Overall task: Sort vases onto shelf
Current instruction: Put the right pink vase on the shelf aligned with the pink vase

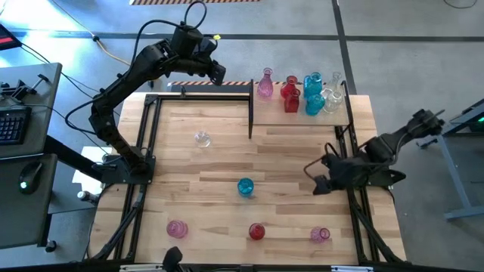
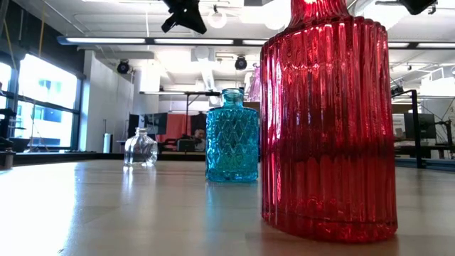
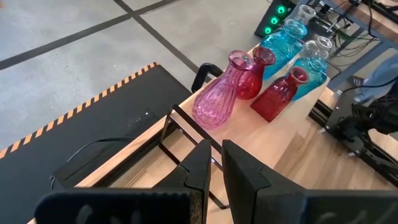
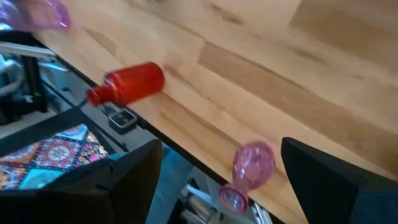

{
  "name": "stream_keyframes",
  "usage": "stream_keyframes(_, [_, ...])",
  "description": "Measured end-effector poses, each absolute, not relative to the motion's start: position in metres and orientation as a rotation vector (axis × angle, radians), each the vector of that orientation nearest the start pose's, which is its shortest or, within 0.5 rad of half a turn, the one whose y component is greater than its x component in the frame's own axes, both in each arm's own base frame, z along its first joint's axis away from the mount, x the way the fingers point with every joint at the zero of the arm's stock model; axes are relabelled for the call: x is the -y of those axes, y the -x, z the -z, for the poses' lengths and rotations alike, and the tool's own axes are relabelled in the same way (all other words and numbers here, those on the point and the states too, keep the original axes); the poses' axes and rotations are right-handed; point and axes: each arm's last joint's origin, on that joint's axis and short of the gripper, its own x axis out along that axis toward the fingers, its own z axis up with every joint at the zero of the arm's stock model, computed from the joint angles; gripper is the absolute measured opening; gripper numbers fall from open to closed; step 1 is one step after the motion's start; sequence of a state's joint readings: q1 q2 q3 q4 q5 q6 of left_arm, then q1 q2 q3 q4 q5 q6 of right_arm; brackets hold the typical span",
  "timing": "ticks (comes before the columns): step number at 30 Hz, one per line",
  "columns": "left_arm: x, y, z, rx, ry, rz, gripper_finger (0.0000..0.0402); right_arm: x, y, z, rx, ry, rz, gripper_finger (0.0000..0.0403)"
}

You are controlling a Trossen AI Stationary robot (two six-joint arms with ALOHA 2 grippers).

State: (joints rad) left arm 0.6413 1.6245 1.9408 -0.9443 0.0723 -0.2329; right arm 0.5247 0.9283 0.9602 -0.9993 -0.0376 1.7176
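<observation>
- The pale light-wood shelf, edged with thin black bars, is seen at the two o'clock corner of the planked wooden bench; a huddle of glass vases is already stood on it.
- In that huddle a ribbed pink tall-necked vase, a red square bottle, turquoise-blue bottles and clear bottles are packed close, upright, toward the shelf's far edge, presumably so room is kept in front.
- The left gripper is held above the bench's far edge at about twelve o'clock, fingers clenched on nothing, clear of the shelf; it looks parked out of the way.
- The right gripper is poised low at about four o'clock, jaws spread wide and empty, aimed toward the near edge.
- A small pink round vase is framed between the right gripper's fingers, standing upright at five o'clock; it is judged the likely next pick.
- A red ribbed bottle is left at six o'clock and another pink vase at seven o'clock.
- A turquoise diamond-patterned bottle is stood near the centre and a small clear bottle at ten o'clock.
- Five pieces are counted unsorted.
</observation>
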Motion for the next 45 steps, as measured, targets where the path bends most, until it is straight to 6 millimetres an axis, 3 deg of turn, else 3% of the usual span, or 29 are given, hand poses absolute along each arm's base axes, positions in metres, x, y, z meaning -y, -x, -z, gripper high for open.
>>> stream_keyframes(9, [-0.194,-0.264,-0.444,-0.523,0.439,-0.618,0.0031,-0.113,-0.137,-0.289,-1.258,-1.338,0.512,0.0309])
stream_keyframes(23, [-0.194,-0.264,-0.445,-0.508,0.434,-0.618,0.0031,-0.151,-0.127,-0.274,-1.363,-1.334,0.599,0.0309])
stream_keyframes(45, [-0.194,-0.264,-0.445,-0.509,0.433,-0.618,0.0031,-0.184,-0.141,-0.251,-1.441,-1.315,0.607,0.0309])
